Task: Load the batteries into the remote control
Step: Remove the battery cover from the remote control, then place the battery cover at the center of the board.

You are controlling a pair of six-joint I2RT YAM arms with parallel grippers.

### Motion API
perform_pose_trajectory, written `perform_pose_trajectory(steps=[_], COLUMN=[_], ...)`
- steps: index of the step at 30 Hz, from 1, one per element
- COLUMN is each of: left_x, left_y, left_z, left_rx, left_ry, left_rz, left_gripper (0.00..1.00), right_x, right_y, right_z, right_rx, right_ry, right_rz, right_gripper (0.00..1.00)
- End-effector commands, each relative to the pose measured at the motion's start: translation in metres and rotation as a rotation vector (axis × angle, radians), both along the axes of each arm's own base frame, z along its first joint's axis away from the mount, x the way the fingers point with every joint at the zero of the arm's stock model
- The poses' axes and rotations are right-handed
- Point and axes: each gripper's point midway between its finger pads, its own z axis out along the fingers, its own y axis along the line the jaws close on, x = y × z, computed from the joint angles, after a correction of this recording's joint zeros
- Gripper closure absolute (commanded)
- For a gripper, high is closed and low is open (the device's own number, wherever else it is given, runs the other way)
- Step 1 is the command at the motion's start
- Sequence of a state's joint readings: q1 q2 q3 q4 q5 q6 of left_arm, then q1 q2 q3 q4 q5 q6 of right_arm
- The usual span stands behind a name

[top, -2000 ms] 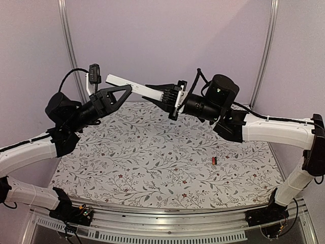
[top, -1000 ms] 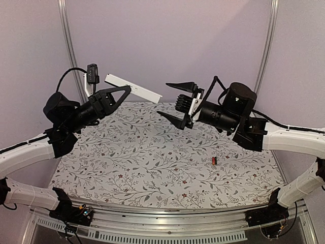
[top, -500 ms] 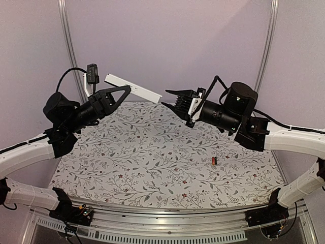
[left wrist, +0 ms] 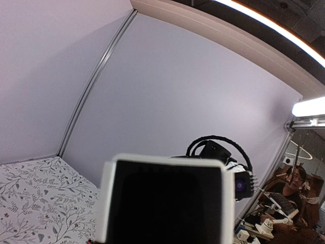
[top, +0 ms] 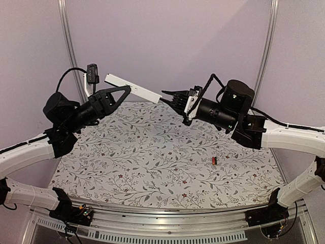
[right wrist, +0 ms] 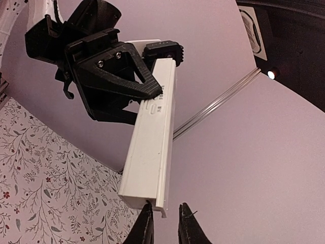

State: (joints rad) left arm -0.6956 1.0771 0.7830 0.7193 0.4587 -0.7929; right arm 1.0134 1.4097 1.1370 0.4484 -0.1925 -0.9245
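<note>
**A:** Over the far side of the counter [top: 152, 173], around 11 o'clock from above, what is hanging there?

**B:** The remote control [top: 136, 88] is hanging there, clear of the counter. The left fingers [top: 122, 90] are pinching it near its middle. It is slanting, with its free end pointing toward 4 o'clock.

**A:** And the right fingers [top: 172, 96]?

**B:** They are reaching in from 3 o'clock, and their tips are sitting right at that free end. In the right wrist view they are standing nearly together with a thin gap between them. I cannot tell whether they are nipping the corner of the remote control or only sitting just beside it.

**A:** Is the left wrist view showing anything useful?

**B:** Mostly the remote control's end, which is filling the foreground as a dark, white-rimmed rectangle.

**A:** Where is the battery [top: 214, 160] lying?

**B:** It is lying on the counter at about 4 o'clock, well apart from both arms. It is small, red and black.
</note>
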Motion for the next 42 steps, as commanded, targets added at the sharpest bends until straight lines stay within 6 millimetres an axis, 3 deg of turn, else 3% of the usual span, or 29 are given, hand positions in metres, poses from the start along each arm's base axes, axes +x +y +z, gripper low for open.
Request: perform_pose_trajectory(steps=[1,10,20,27,31,35,37,42], left_x=[-0.003,-0.002,0.002,0.007,0.009,0.009,0.008,0.003], left_y=[0.0,-0.001,-0.002,0.0,0.002,0.007,0.011,0.028], left_z=[0.001,-0.002,-0.014,-0.027,-0.032,-0.034,-0.033,-0.029], left_rx=[0.0,0.01,0.041,0.062,0.069,0.075,0.08,0.109], left_ry=[-0.013,-0.013,-0.005,0.015,0.02,0.012,-0.003,-0.077], left_rz=[-0.003,-0.001,0.013,0.038,0.054,0.074,0.095,0.19], left_gripper=[1.0,1.0,1.0,1.0,1.0,1.0,1.0,1.0], right_x=[0.003,0.001,0.008,0.021,0.039,0.069,0.089,0.123], right_y=[0.005,0.004,-0.002,-0.019,-0.028,-0.045,-0.055,-0.072], right_z=[0.004,0.004,0.015,0.04,0.044,0.035,0.019,-0.067], right_rx=[0.001,-0.003,0.039,0.151,0.196,0.247,0.269,0.258], right_ry=[-0.007,-0.012,0.021,0.125,0.208,0.371,0.533,1.008], right_rz=[0.001,0.004,-0.034,-0.063,-0.124,-0.19,-0.229,-0.351], right_gripper=[0.84,1.0,1.0,1.0,1.0,1.0,1.0,1.0])
